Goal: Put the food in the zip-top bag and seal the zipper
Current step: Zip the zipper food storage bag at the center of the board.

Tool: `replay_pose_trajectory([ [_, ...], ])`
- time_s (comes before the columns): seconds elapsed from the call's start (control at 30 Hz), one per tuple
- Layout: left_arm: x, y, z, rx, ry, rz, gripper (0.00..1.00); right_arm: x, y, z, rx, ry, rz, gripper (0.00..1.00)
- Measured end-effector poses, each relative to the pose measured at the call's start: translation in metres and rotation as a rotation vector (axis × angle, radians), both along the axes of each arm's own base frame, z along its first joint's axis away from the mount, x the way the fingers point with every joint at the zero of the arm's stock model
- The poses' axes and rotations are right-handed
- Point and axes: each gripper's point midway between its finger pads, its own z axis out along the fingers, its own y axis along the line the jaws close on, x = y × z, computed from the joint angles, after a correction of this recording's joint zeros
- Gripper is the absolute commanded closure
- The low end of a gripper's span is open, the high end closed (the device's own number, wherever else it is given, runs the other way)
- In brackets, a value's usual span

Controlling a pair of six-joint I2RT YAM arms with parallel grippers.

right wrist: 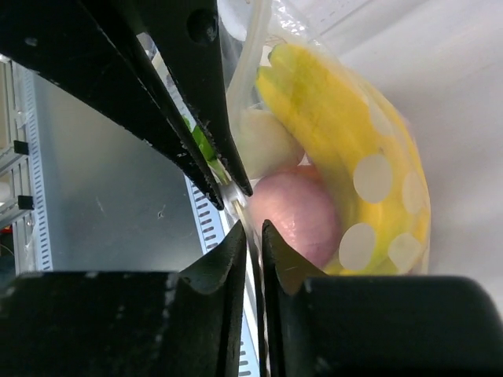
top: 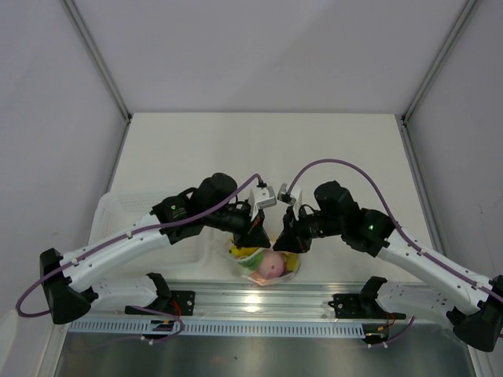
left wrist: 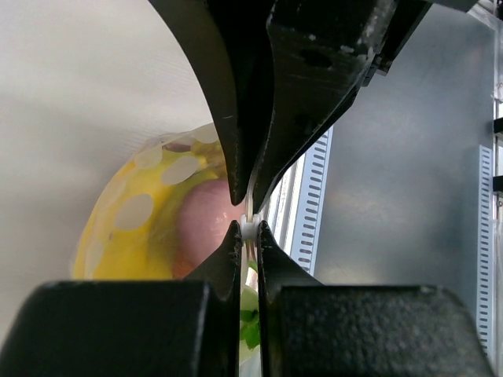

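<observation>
The zip-top bag (top: 266, 267), clear with white dots, lies at the table's near edge between my two grippers. Through it I see the food: a yellow banana (right wrist: 322, 118), a pinkish-red round one (right wrist: 295, 220), a white radish (right wrist: 267, 141) and green leaves (left wrist: 250, 330). My left gripper (left wrist: 249, 228) is shut on the zipper (left wrist: 250, 230), a thin white strip pinched at its tips. My right gripper (right wrist: 253, 232) is shut on the same strip, tip to tip with the left one. Both also show in the top view, left (top: 253, 236) and right (top: 287, 239).
A shallow translucent tray (top: 118, 216) sits at the left under my left arm. The aluminium rail (top: 259, 302) and a slotted white strip (left wrist: 310, 196) run just in front of the bag at the near edge. White walls close in the table.
</observation>
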Motion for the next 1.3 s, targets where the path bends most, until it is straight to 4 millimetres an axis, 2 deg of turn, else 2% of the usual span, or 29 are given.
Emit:
replay_pose_trajectory([
  [0.07, 0.0, 0.0, -0.002, 0.001, 0.001, 0.001, 0.99, 0.001, 0.0, -0.001, -0.003, 0.0, -0.007, 0.95],
  [0.13, 0.0, 0.0, -0.002, 0.002, 0.001, 0.002, 1.0, 0.001, 0.0, 0.0, -0.001, 0.004, -0.012, 1.0],
  [0.37, 0.006, 0.0, -0.001, -0.002, -0.009, 0.02, 0.99, 0.007, 0.0, 0.002, -0.002, 0.011, -0.061, 1.0],
  [0.53, 0.016, 0.0, 0.002, -0.015, -0.04, 0.058, 1.0, 0.021, -0.006, 0.006, -0.003, 0.0, -0.186, 1.0],
  [0.87, 0.022, 0.016, 0.005, -0.009, -0.086, 0.137, 0.99, 0.038, -0.02, 0.007, 0.044, -0.002, -0.386, 1.0],
  [1.3, 0.02, 0.038, 0.006, 0.017, -0.112, 0.195, 0.99, 0.046, -0.033, 0.003, 0.04, -0.003, -0.489, 1.0],
])
